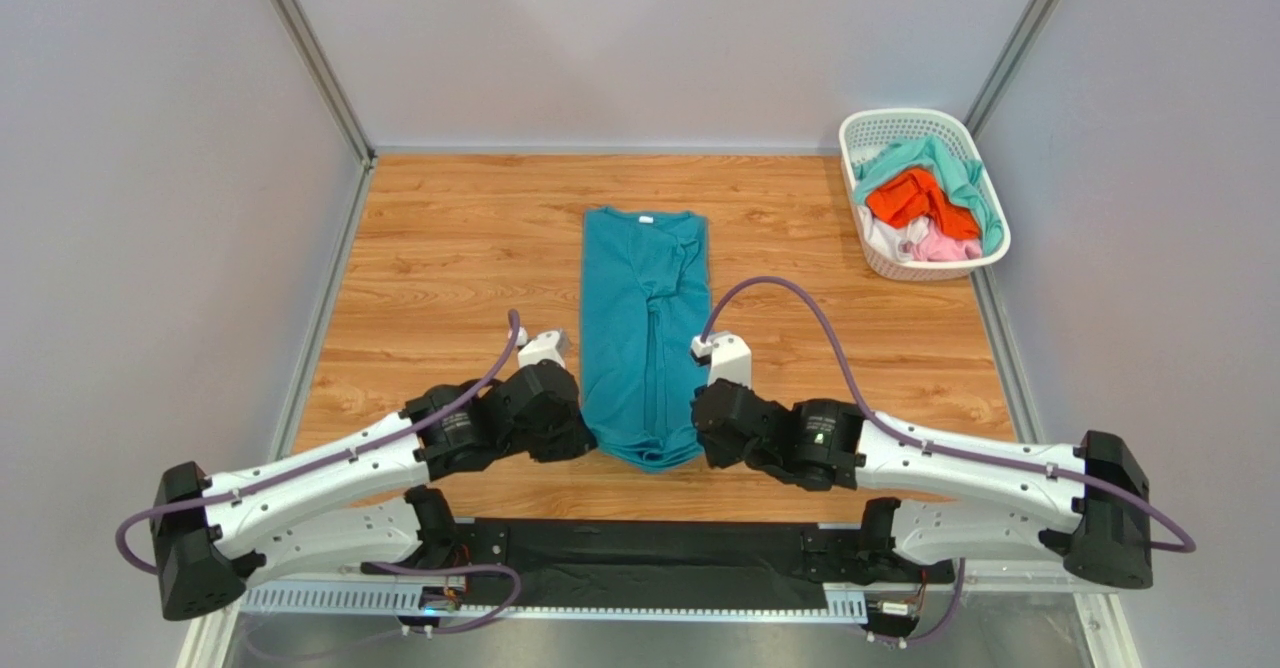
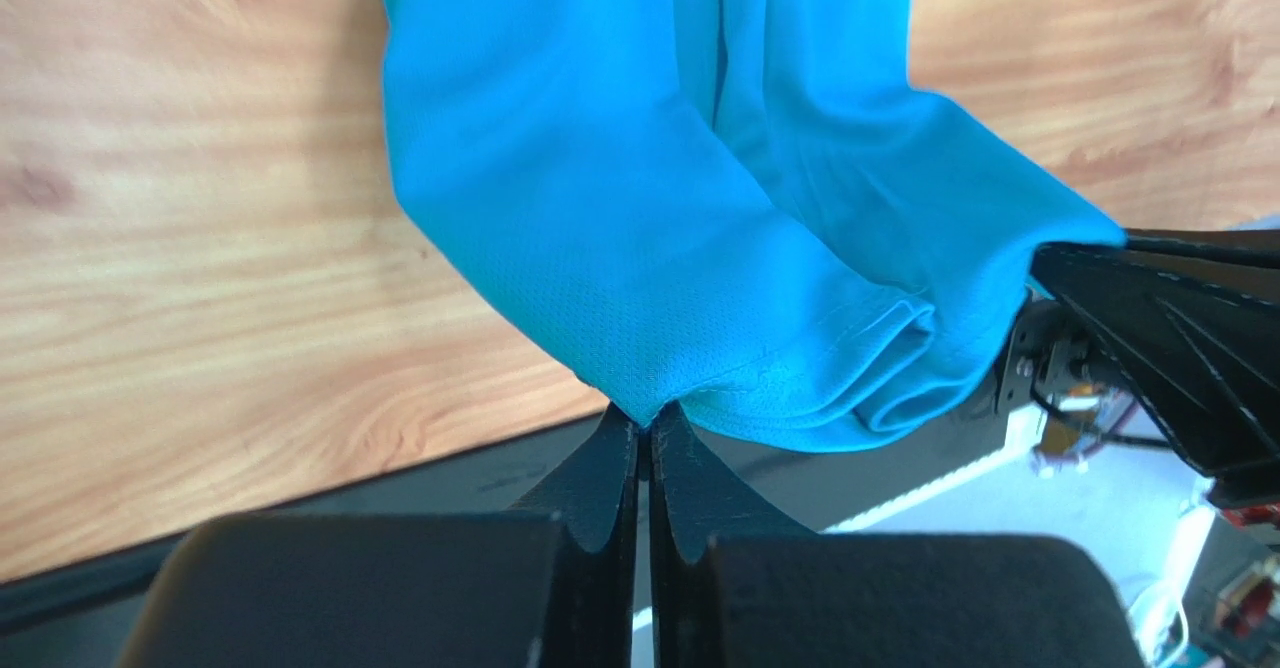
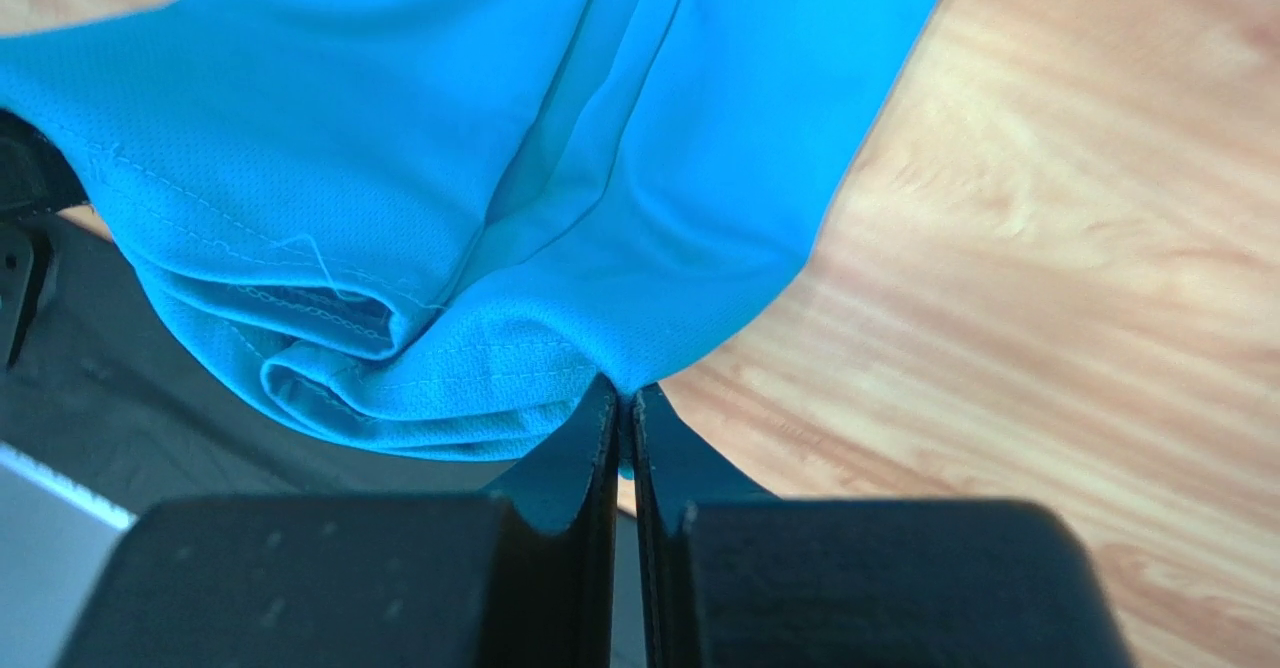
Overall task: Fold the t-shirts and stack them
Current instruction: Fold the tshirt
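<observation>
Left wrist view: why is the left end effector (image 2: 649, 425) pinched shut like that?

– It is clamped on one bottom corner of the teal t-shirt (image 2: 631, 203). The hem comes straight out from between its fingertips and the cloth runs away ahead of it

And the right end effector (image 3: 624, 398)?

– The same, mirrored. Its jaws are closed on the other hem corner, and the doubled layers sag in a soft roll to its left, between the two grips

Why take both corners at once?

– The shirt lies on the tabletop (image 1: 451, 248) as a long narrow strip, sides turned in, collar at the end farthest ahead of both end effectors. I judge the next fold is hem carried forward to collar, and a pinch at each corner would keep that edge straight

What could spoil it?

– The slack in the middle. If the arms don't move together, the hem may bunch or twist, and thin fabric can slide out of a fingertip pinch

And the rest?

– The other t-shirts (image 1: 906, 196) sit heaped in a white basket (image 1: 899, 265), well ahead of the right end effector and off to its right. So the stack is not yet begun
</observation>
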Controlling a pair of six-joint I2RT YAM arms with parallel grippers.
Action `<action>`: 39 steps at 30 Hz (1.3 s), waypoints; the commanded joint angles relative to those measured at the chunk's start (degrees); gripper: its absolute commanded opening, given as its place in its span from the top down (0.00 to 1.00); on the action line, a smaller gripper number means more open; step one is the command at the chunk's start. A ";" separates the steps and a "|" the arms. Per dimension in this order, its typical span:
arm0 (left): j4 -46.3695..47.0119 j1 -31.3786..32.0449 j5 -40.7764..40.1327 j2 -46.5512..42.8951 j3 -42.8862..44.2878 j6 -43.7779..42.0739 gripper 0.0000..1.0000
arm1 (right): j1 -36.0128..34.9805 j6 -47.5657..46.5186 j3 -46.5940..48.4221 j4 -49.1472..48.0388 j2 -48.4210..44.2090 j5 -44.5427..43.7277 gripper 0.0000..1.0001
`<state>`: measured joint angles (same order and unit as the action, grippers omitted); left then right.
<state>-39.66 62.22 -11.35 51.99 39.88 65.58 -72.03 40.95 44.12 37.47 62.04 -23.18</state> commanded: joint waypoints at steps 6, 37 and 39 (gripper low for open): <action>1.87 -8.07 2.48 7.32 8.28 -10.47 1.00 | 9.35 -10.00 5.45 -5.56 -0.34 1.11 0.96; 9.34 -31.36 16.71 35.98 29.02 -24.71 1.00 | 36.78 -19.59 23.82 -12.42 27.07 25.02 0.98; 9.86 -32.06 17.15 38.18 30.26 -25.15 1.00 | 37.75 -19.59 24.87 -12.86 29.18 24.94 0.98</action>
<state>-32.38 31.07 3.70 88.62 66.96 42.83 -35.35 22.41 65.56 27.38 89.49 -0.38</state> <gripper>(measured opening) 0.009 0.027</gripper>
